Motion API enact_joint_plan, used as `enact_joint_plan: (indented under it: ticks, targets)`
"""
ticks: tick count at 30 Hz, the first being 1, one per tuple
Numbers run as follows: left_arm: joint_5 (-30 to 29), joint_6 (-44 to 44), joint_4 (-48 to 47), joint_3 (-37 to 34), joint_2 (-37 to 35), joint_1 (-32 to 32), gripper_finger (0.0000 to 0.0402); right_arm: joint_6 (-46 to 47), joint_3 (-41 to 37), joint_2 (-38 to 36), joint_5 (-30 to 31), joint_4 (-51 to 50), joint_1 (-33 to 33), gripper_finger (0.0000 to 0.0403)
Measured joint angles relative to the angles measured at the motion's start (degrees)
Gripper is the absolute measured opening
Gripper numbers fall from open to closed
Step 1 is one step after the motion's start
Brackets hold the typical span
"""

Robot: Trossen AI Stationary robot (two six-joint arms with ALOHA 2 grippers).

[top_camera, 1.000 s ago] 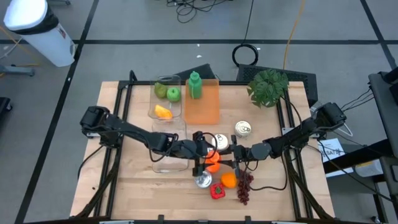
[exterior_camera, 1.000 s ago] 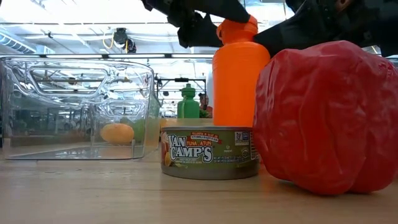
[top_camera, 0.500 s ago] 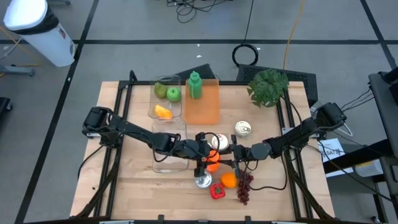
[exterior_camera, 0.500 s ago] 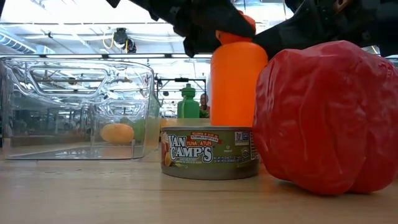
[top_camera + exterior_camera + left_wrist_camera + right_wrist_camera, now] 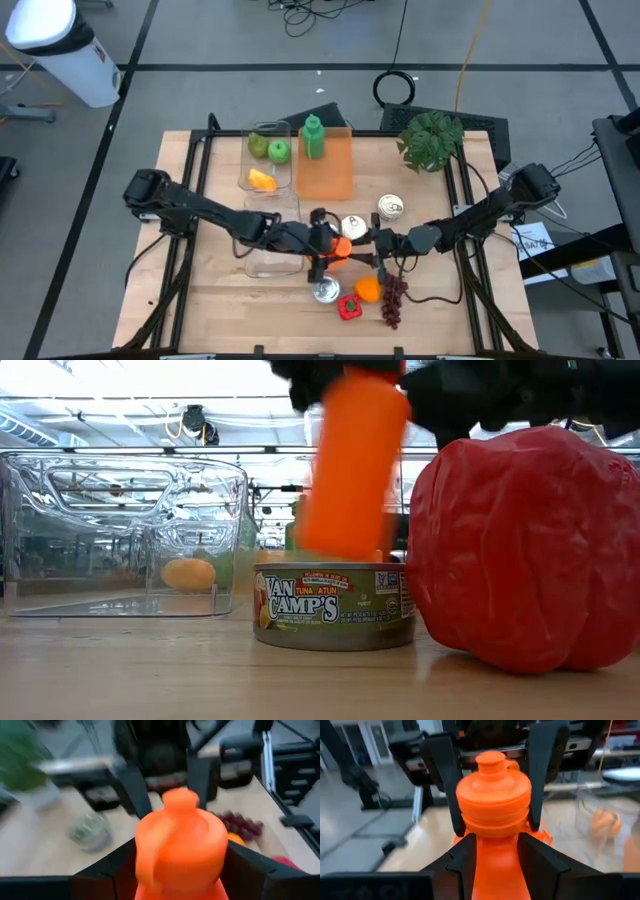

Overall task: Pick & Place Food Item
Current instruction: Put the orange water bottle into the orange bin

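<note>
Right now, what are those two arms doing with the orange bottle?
Left gripper and right gripper both shut on orange bottle, tilted, mid-table. Tuna can and red pepper close by.

A robotics lab or workshop: a wooden worktop (image 5: 240,300) on a dark frame stands on grey taped floor, loose cables (image 5: 320,12) beyond its far edge.

Bottle (image 5: 352,465) behind can (image 5: 333,607), pepper (image 5: 520,545) beside

Bright, even overhead light; soft shadows. The orange bottle (image 5: 352,465) smears with motion blur, and both wrist views have blurred backgrounds.
</note>
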Motion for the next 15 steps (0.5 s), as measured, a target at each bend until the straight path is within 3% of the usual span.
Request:
enact_joint_plan:
  ticks: [4, 10, 15]
  targets:
    - [-4.6, 4.3, 2.8, 0.8, -5.9, 1.1, 0.0233, -1.2, -0.8, -1.4, -0.9, -4.4, 0.1, 0.0128]
    - [-3.8, 9.7, 3.0, 0.3, -10.9, 4.5, 0.0214, -1.3, -1.5, -6.3, -0.6, -4.5, 0.1, 0.0128]
    - [-3.2, 12.4, 8.5, 0.6, -11.6, 11.3, 0.0214, -1.8, -1.6, -10.0, -0.4, -4.5, 0.4, 0.0128]
